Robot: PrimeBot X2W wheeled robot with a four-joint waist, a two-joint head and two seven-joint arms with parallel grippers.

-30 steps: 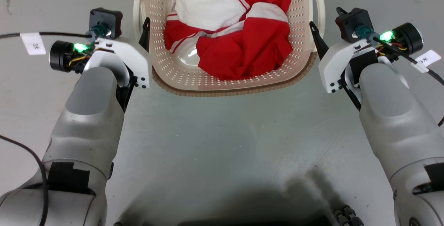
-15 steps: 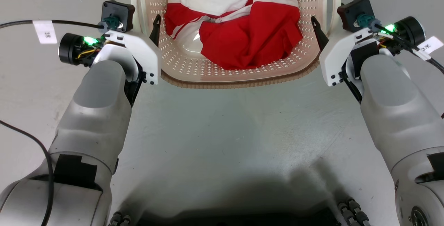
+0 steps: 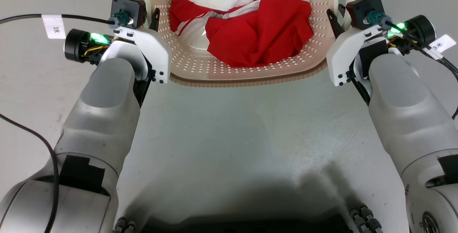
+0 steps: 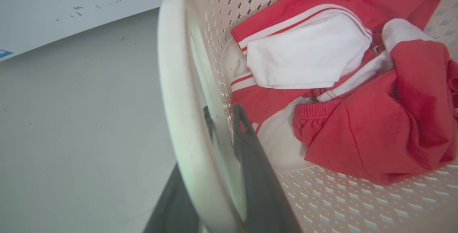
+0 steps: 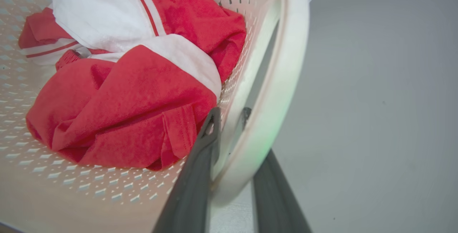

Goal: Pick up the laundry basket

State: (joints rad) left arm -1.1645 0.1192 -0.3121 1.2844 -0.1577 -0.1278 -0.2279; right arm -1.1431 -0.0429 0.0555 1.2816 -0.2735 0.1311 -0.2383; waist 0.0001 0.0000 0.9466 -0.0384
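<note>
Cream perforated plastic laundry basket (image 3: 247,75), red-white clothes (image 3: 257,36) inside, sits btw left tool (image 4: 224,113) & right tool (image 5: 230,113), each clamped on a white side handle (image 4: 179,82). Risk: uneven lift tilts it, grip slips.

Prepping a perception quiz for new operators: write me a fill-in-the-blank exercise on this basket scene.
1. The laundry basket holds red and ___ clothing.
2. The left gripper has one finger ___ the basket, against its perforated wall.
3. The basket's woven-look rim is ___.
4. The right gripper sits by a white side ___.

Missing words: white; inside; brown; handle.
</note>
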